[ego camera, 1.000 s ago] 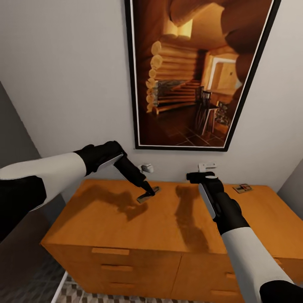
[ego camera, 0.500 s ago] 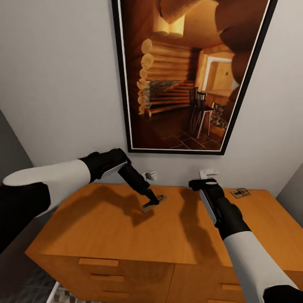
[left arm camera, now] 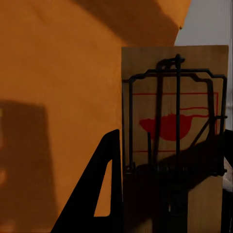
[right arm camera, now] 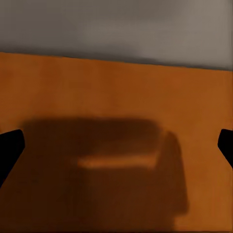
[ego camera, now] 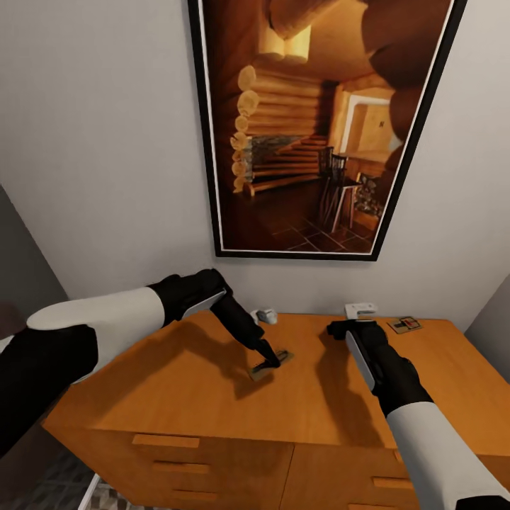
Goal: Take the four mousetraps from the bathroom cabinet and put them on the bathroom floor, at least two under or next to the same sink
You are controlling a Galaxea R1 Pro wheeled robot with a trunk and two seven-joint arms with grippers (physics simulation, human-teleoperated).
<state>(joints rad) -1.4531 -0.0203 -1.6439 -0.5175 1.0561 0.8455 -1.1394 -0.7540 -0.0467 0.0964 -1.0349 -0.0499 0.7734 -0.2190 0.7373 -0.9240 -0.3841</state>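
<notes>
My left gripper [ego camera: 269, 361] is shut on a tan mousetrap [ego camera: 275, 365], holding it slightly tilted just above the middle of the orange-brown cabinet [ego camera: 177, 397] top. In the left wrist view the mousetrap [left arm camera: 174, 136] shows its dark wire bar and red mark, pinched at its near end between my dark fingers [left arm camera: 97, 194]. My right gripper [ego camera: 347, 328] hovers over the cabinet's back right part, open with nothing in it; its view looks at the bare cabinet top [right arm camera: 116, 97] between the spread fingertips. A second mousetrap [ego camera: 405, 325] lies flat at the far right back of the top.
A large dark-framed picture [ego camera: 319, 127] hangs on the grey wall right behind the cabinet. Drawers with wooden bar handles [ego camera: 164, 440] face me below the top. A sliver of patterned floor [ego camera: 117, 496] shows at the lower left.
The camera shifted early on. Since then my left gripper has carried the mousetrap to the right and nearer to me. My right gripper has drifted slightly right and nearer too.
</notes>
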